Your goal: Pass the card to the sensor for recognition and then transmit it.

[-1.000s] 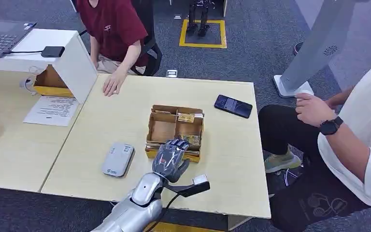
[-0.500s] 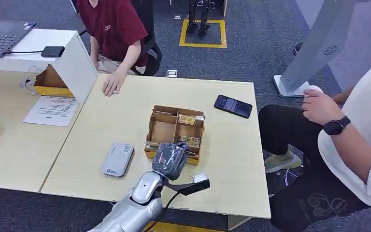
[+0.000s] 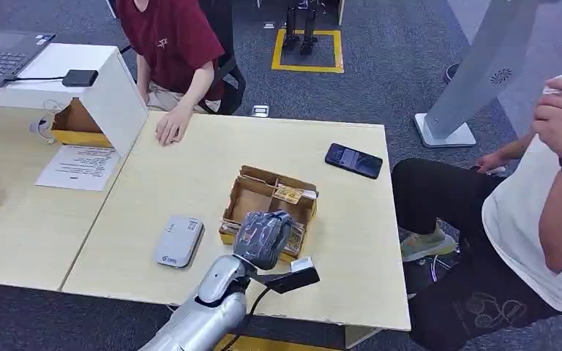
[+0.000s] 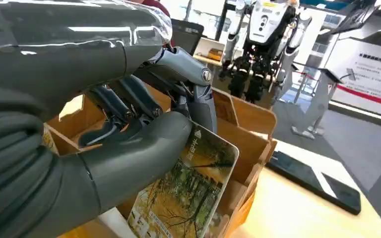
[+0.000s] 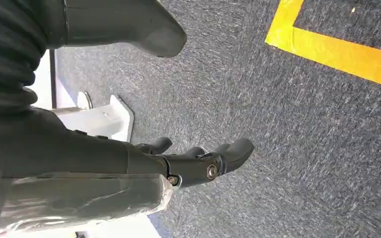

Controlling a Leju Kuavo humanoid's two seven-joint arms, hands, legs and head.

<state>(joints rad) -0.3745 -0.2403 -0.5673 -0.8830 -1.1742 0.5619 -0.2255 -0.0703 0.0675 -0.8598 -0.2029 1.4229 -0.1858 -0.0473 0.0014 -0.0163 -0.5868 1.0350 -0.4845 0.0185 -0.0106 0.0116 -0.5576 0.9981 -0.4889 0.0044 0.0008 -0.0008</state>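
My left hand (image 3: 263,238) is at the near edge of the cardboard box (image 3: 252,196), fingers curled in. In the left wrist view the left hand (image 4: 129,129) pinches a card (image 4: 186,198) with a yellow autumn-tree picture between its thumb (image 4: 144,148) and its fingers, just above the box (image 4: 248,119). More cards (image 3: 287,194) lie in the box's right compartments. The grey-white sensor (image 3: 178,240) lies flat on the table to the left of the hand. My right hand (image 5: 188,163) hangs over the carpet, fingers apart, holding nothing.
A black phone (image 3: 353,160) lies on the table (image 3: 190,161) at the far right. One person sits across the table with a hand (image 3: 170,126) on it; another in white (image 3: 549,219) sits at the right. A white riser (image 3: 110,88) stands at the left.
My left hand has closed its fingers on a card at the box's near edge. The box has turned and shifted slightly. The person at the right has raised an arm.
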